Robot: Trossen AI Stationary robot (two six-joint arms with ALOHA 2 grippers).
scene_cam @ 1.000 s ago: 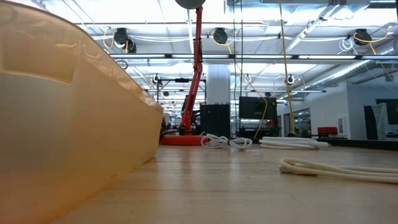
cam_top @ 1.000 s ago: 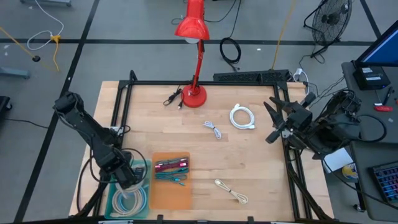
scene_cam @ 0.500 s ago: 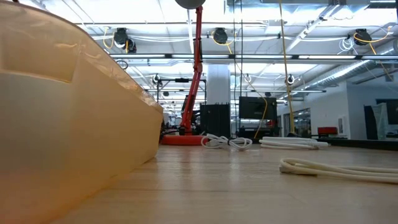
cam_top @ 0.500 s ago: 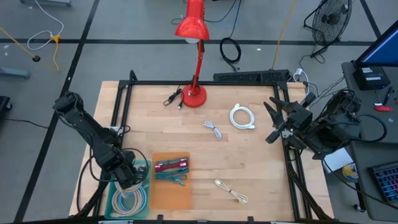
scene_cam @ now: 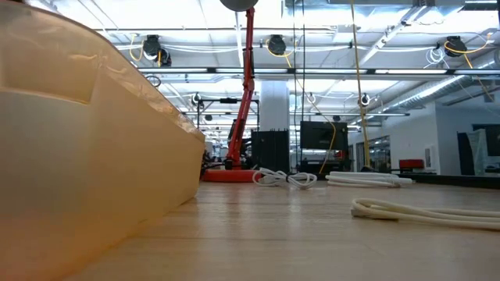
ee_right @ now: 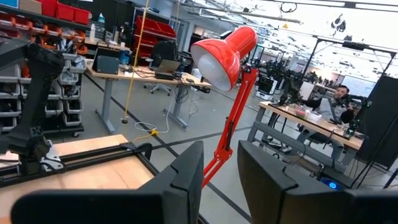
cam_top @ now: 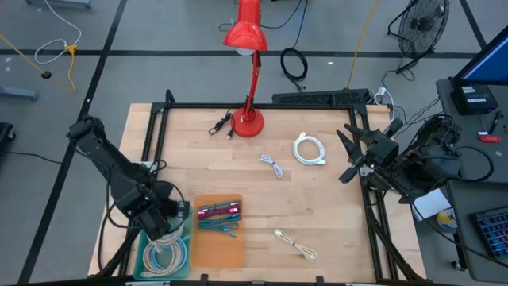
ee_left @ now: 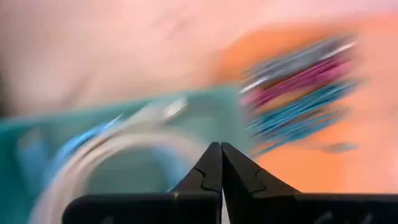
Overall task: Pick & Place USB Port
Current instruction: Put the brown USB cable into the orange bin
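Teal bin (cam_top: 165, 256): plastic tray at near table edge w/ coiled white cable (cam_top: 164, 257) inside; sorting spot for white leads.
Left gripper (cam_top: 159, 225): over bin, clenched, nothing held.
Orange tray (cam_top: 219, 246): beside bin, holds coloured cables.
Loose white cables (cam_top: 294, 244): on wood, unpicked.
Right gripper (cam_top: 350, 155): parked at far right edge, fingers apart, empty.

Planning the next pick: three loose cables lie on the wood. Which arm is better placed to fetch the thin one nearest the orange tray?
Probably left. The left gripper, shut and empty, hangs over the teal bin, closer to that cable. The right gripper is parked, jaws apart, at the right edge.
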